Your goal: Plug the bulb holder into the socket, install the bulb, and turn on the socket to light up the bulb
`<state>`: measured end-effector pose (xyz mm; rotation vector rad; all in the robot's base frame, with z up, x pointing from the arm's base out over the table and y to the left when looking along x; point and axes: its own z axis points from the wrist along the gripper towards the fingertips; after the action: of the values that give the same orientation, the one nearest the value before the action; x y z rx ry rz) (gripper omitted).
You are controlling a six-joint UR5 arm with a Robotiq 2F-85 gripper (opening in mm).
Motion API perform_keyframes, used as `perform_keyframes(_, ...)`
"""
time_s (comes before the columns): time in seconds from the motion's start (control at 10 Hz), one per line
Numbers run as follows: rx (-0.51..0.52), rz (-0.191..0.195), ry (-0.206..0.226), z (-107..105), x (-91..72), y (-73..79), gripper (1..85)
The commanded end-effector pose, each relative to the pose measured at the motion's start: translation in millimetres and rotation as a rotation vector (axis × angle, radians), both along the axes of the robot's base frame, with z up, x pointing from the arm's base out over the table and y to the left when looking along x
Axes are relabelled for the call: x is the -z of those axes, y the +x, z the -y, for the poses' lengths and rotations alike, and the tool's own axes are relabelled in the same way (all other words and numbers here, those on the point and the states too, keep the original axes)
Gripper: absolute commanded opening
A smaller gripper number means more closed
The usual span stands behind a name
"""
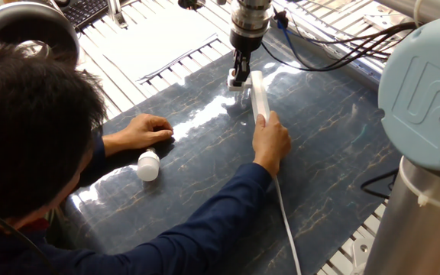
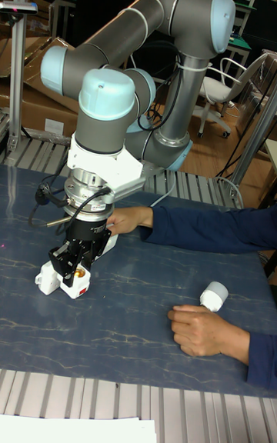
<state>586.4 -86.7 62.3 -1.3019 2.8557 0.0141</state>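
Observation:
My gripper (image 1: pixel 239 75) (image 2: pixel 75 264) points down at the far end of the mat, shut on the bulb holder (image 1: pixel 235 83) (image 2: pixel 77 284), a small white block showing an orange opening. The holder sits low against the far end of the socket (image 1: pixel 259 95) (image 2: pixel 46 278), a long white strip. A person's hand (image 1: pixel 270 141) (image 2: pixel 131 219) holds the strip's near end. The bulb (image 1: pixel 149 165) (image 2: pixel 213 295) lies on its side on the mat, apart from the gripper, beside the person's other hand (image 1: pixel 144 130) (image 2: pixel 203 331).
The person leans over the near left of the dark marbled mat (image 1: pixel 327 153). The strip's white cord (image 1: pixel 287 225) runs toward the front edge. Black cables (image 1: pixel 334 53) trail at the back right. The arm's large grey elbow joint (image 1: pixel 426 92) fills the right side.

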Motion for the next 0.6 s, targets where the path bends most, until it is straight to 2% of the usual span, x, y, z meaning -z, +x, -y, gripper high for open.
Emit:
perform_keyframes(0.0,0.005,-0.001,0.007,-3.5,0.9,3.7,1.3)
perform_keyframes(0.1,-0.031,-0.012,0.013,-7.7,-0.7,5.1,17.7)
perform_keyframes(0.3,-0.060,-0.019,0.021,-13.8,-4.9,9.6,43.0)
perform_keyframes(0.5,-0.081,-0.014,0.014,-14.6,-6.7,14.2,53.3)
